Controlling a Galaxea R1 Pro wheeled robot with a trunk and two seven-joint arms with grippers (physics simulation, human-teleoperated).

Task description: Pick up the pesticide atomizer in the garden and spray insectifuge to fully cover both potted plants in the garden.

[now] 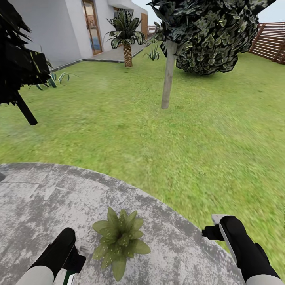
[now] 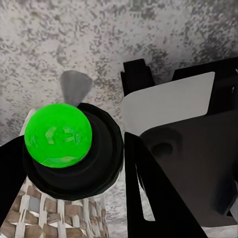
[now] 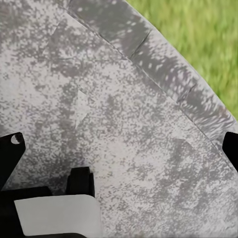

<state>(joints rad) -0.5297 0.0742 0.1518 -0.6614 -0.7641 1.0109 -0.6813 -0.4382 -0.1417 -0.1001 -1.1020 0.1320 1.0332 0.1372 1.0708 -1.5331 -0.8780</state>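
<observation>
1. Two arms sit low, either side of a potted plant (image 1: 120, 240). The left gripper (image 1: 77, 259), just left of the plant, has its jaws closed in on the spray bottle (image 2: 74, 163), as far as I can judge. The bottle's black top with a bright green knob stands between the fingers.
2. The right gripper (image 1: 211, 232), well to the right of the plant, has its jaws spread wide with nothing in them.
3. The plant stands on the stone patio (image 1: 35, 198), near its edge.
4. Beyond the plant lie the lawn (image 1: 118, 130), a thin tree (image 1: 169, 75), a palm (image 1: 126, 37) and the fence (image 1: 273, 41).
5. To spray well, turn the nozzle towards the plant, keep the bottle upright, and sweep across every leaf. A second plant then needs finding.
</observation>
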